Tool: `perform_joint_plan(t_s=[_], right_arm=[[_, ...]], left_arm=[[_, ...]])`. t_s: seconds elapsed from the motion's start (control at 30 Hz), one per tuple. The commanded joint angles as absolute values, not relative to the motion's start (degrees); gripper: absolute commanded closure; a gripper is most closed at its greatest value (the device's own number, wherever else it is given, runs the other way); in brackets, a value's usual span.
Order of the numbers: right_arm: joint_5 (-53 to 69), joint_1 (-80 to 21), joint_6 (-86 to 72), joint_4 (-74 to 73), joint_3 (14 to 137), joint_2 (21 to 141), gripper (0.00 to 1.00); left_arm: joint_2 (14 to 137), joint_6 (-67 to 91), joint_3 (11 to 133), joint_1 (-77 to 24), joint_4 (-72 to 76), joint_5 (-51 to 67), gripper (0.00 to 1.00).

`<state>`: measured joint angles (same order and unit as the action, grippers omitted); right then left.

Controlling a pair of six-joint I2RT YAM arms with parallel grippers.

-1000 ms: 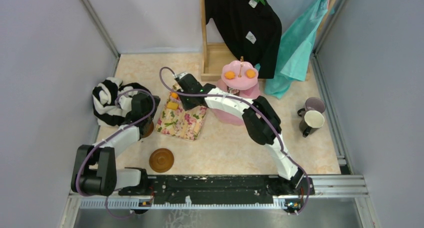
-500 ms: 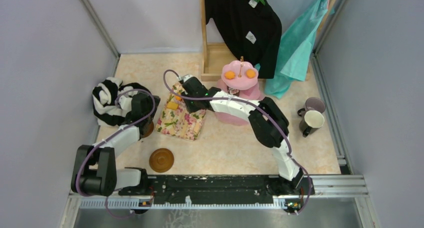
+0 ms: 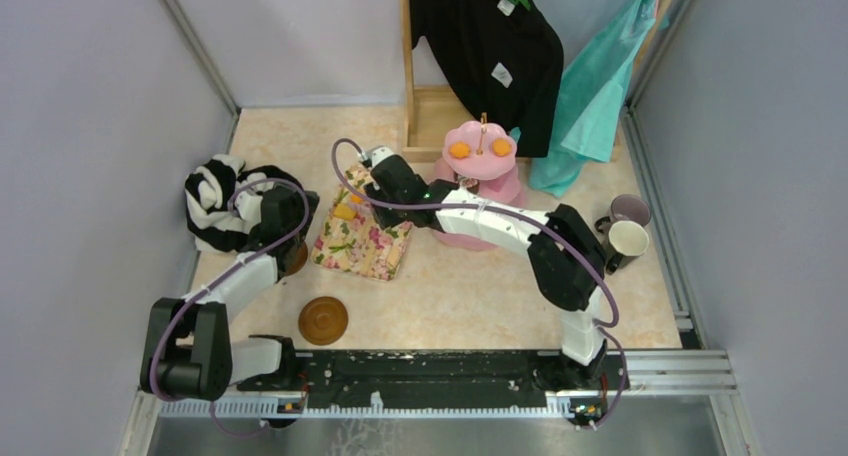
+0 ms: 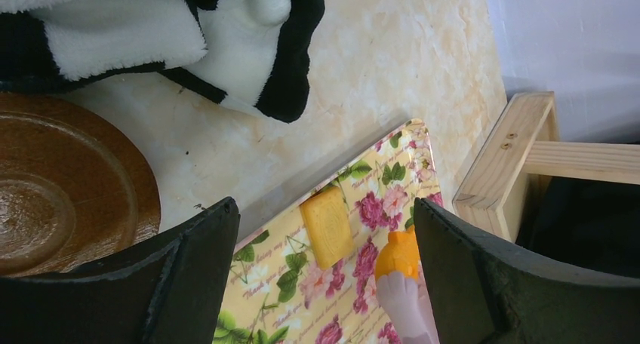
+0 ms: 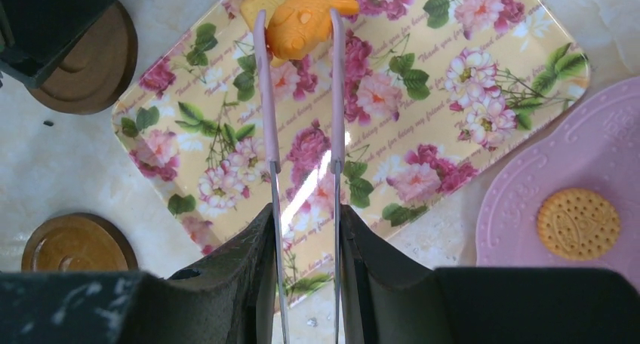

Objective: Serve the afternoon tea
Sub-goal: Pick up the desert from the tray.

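My right gripper (image 5: 306, 216) (image 3: 388, 190) is shut on a pair of pink tongs (image 5: 268, 95). The tongs pinch an orange fish-shaped pastry (image 5: 309, 16) (image 4: 398, 253) above the far end of the floral tray (image 3: 362, 241). A yellow square pastry (image 4: 327, 227) (image 3: 344, 212) lies on the tray beside it. The pink cake stand (image 3: 480, 148) stands right of the tray, with two orange pastries on its top tier and a brown round biscuit (image 5: 578, 223) on its bottom plate (image 5: 604, 148). My left gripper (image 4: 323, 208) (image 3: 290, 226) hangs open over a brown saucer (image 4: 60, 201).
A second brown saucer (image 3: 323, 320) lies near the front. The lilac mug (image 3: 628, 210) and cream mug (image 3: 625, 240) stand at the right. The striped garment (image 3: 215, 201) is heaped at the left. A wooden rack (image 3: 425, 116) with hanging clothes stands behind.
The right arm has drawn the tongs and the orange pastry a little to the right, its elbow swinging right. The left arm has stayed put.
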<state>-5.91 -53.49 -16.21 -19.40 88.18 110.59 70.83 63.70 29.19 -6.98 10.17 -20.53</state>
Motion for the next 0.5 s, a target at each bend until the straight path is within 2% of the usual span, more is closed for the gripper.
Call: perform_joint_plan(t_s=[0.0, 0.47], right_arm=[[-7.70, -54.20, -16.34, -15.70, 86.05, 104.29, 0.84], [-16.53, -54.24, -21.19, -13.89, 61.98, 77.86, 0.84]], left_arm=[[69.03, 63.73, 28.61, -6.97, 9.39, -21.05, 0.10], [67.26, 63.71, 28.01, -7.93, 9.11, -20.26, 0.10]])
